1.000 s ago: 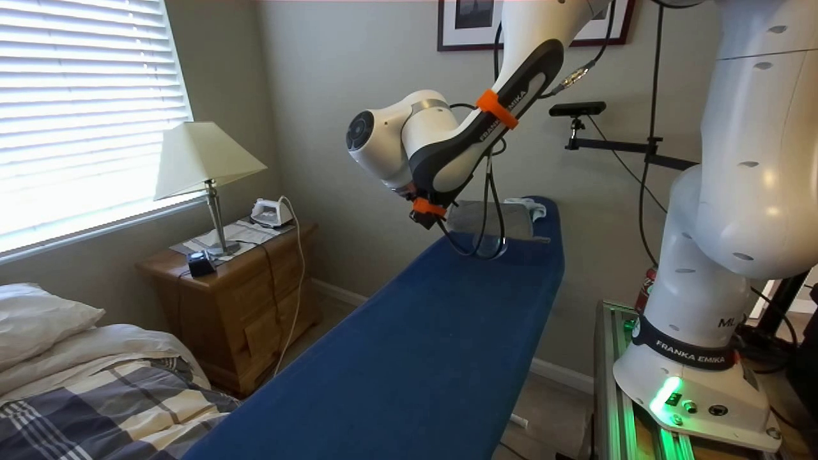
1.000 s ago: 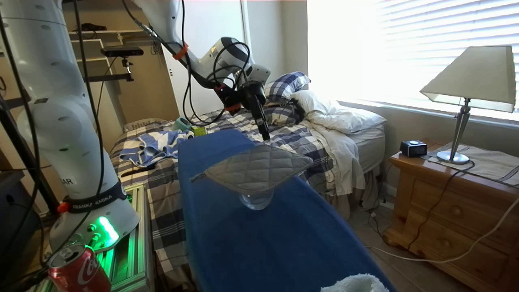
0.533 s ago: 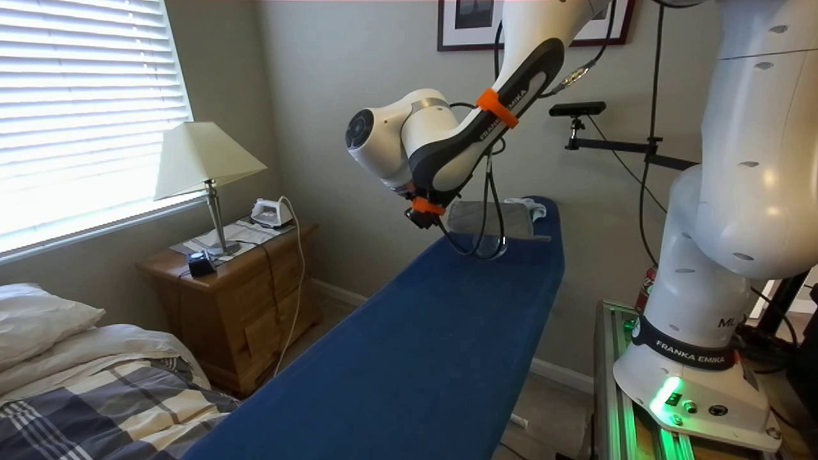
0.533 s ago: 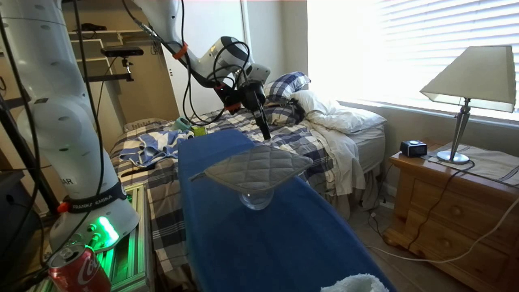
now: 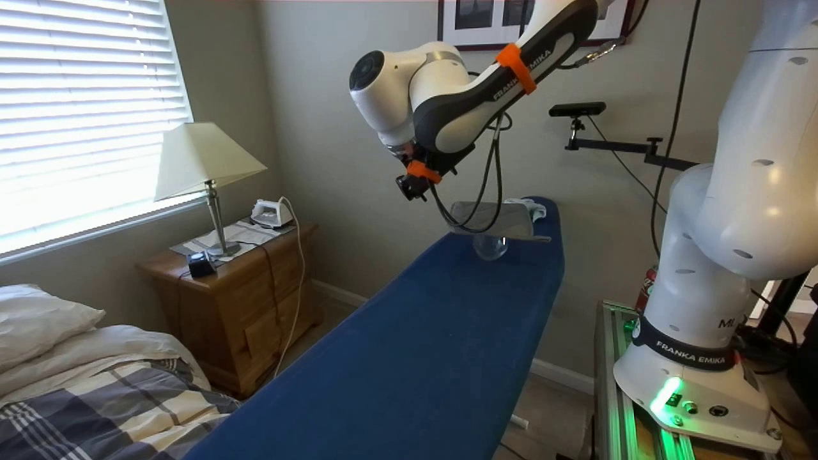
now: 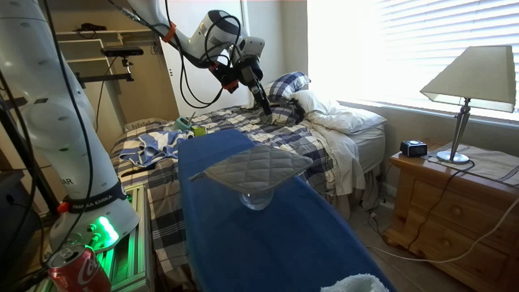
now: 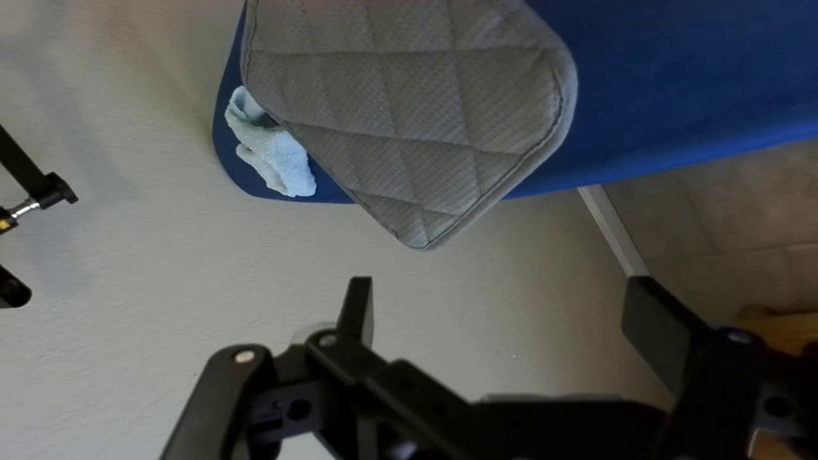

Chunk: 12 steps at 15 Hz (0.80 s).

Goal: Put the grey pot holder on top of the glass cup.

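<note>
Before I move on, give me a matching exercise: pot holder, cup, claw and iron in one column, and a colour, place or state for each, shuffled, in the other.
Things
1. Pot holder
2. Cup
3. Claw
4. Iron

Descriptions
A. Open, holding nothing
B. White, on the nightstand
C. Grey and quilted, on top of item 2
D. Clear, on the blue board

Pairs: 1-C; 2-D; 3-A; 4-B
</note>
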Each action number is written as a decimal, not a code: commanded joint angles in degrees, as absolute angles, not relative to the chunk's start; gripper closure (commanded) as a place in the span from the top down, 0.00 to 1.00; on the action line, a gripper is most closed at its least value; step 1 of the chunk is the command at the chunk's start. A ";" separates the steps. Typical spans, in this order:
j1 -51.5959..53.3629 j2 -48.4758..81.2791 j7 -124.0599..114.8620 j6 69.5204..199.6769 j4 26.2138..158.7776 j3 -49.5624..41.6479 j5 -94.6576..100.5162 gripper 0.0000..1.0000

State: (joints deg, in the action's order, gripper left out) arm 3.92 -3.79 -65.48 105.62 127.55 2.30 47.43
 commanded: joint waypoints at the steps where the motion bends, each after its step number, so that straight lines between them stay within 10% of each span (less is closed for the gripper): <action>1: 2.98 -10.77 -64.83 105.43 128.51 2.32 44.16 1.00; 12: -0.85 -17.08 -68.03 104.29 127.37 2.78 39.59 1.00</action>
